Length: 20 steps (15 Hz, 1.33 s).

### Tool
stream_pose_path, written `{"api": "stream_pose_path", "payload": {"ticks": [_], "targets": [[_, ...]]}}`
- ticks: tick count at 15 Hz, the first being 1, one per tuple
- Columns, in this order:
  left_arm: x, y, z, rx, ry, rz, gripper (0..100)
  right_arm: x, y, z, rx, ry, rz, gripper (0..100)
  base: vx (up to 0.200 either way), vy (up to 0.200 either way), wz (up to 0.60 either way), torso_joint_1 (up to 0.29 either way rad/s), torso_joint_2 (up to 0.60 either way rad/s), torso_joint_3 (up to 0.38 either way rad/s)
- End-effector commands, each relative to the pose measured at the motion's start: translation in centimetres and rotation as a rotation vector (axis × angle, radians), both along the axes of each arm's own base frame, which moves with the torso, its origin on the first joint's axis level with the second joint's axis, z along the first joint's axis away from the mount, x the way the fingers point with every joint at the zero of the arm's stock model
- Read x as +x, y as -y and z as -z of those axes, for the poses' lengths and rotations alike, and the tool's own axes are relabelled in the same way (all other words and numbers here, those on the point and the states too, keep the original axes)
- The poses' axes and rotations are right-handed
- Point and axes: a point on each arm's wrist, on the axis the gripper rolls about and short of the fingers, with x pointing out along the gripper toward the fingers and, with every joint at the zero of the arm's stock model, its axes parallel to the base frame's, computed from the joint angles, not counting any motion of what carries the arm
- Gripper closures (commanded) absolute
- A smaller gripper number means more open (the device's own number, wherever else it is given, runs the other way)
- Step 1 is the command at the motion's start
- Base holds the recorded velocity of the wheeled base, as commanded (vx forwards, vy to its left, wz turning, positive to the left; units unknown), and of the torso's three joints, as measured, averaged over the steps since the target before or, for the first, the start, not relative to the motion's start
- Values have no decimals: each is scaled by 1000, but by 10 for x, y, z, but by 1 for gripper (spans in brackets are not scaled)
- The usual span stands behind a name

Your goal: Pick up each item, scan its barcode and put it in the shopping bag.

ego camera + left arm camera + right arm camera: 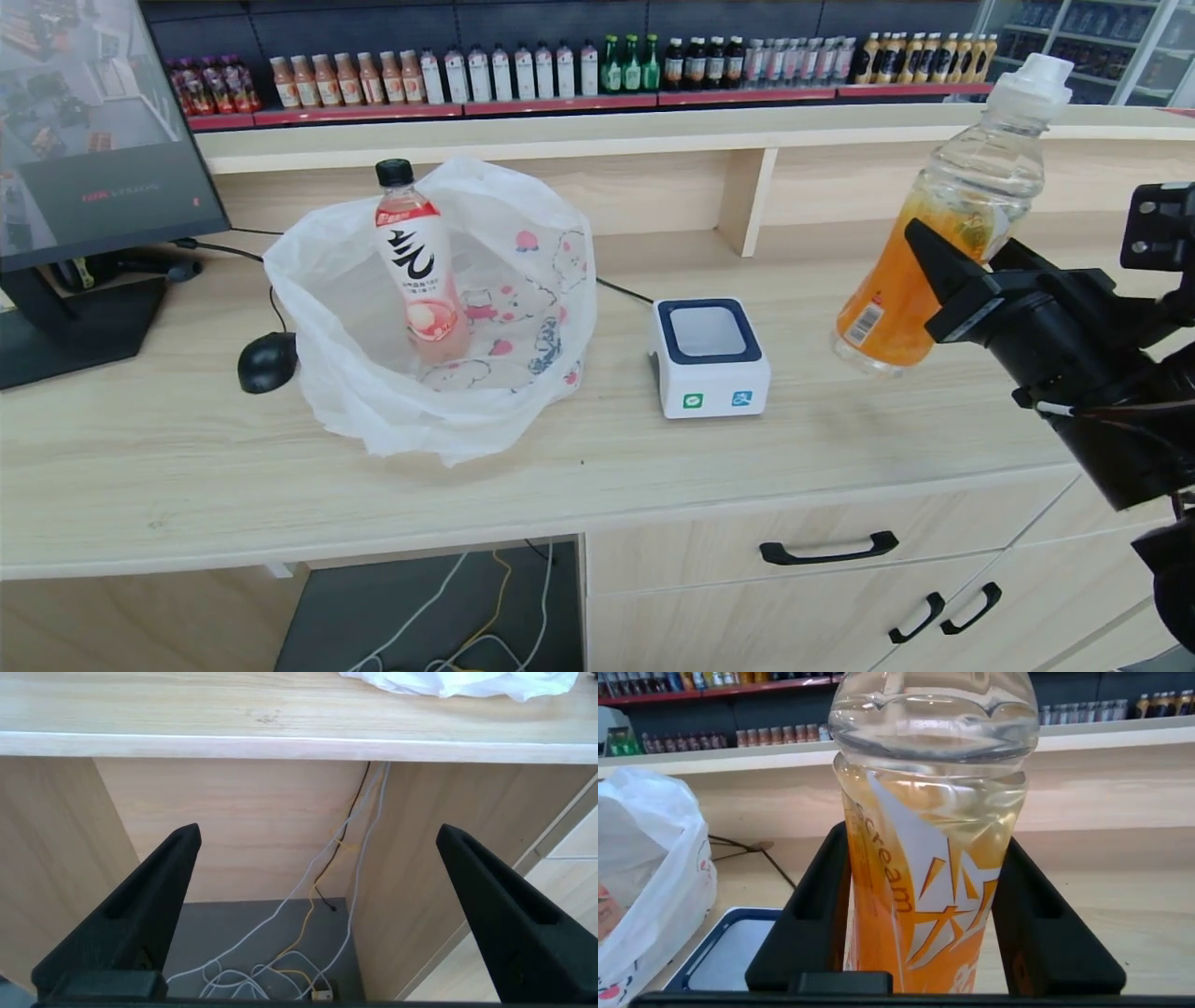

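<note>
My right gripper (943, 271) is shut on an orange drink bottle (943, 224) with a white cap, held tilted in the air to the right of the scanner (708, 357). In the right wrist view the bottle (929, 859) stands between my black fingers (817, 915). The white shopping bag (448, 308) sits open on the counter's middle left with a pink bottle (417, 266) leaning inside it. My left gripper (318, 915) hangs open above the counter edge, in front of the recess with loose cables.
A black mouse (267, 361) lies left of the bag, beside a monitor (93, 140) at the far left. A raised wooden shelf (747, 140) runs behind the counter, with drink bottles lined up on a rack further back. Drawers (831, 551) sit under the counter's right half.
</note>
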Motion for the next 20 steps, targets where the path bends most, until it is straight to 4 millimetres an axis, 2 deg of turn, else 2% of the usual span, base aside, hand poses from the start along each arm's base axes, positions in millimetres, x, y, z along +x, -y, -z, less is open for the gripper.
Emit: {"api": "stream_pose_path", "payload": {"ticks": [1,7,9,11,15,17,20], "targets": [[0,0,0,0,0,-1,0,-5,1,-1,-2,4,-3,100,0,0,0,0,0,0],[0,0,0,0,0,2,0,1,-5,-10,-88,62,11,100,0,0,0,0,0,0],[0,0,0,0,0,0,0,3,-21,-22,-151,132,3,100,0,0,0,0,0,0],[0,0,0,0,0,0,0,2,-36,-26,-208,125,-22,100,0,0,0,0,0,0],[0,0,0,0,0,0,0,9,-50,-41,-298,128,-19,100,0,0,0,0,0,0],[0,0,0,0,0,0,0,13,-58,-57,-342,159,-8,100,0,0,0,0,0,0],[0,0,0,0,0,0,0,13,-82,-64,-375,179,-81,100,0,0,0,0,0,0]]}}
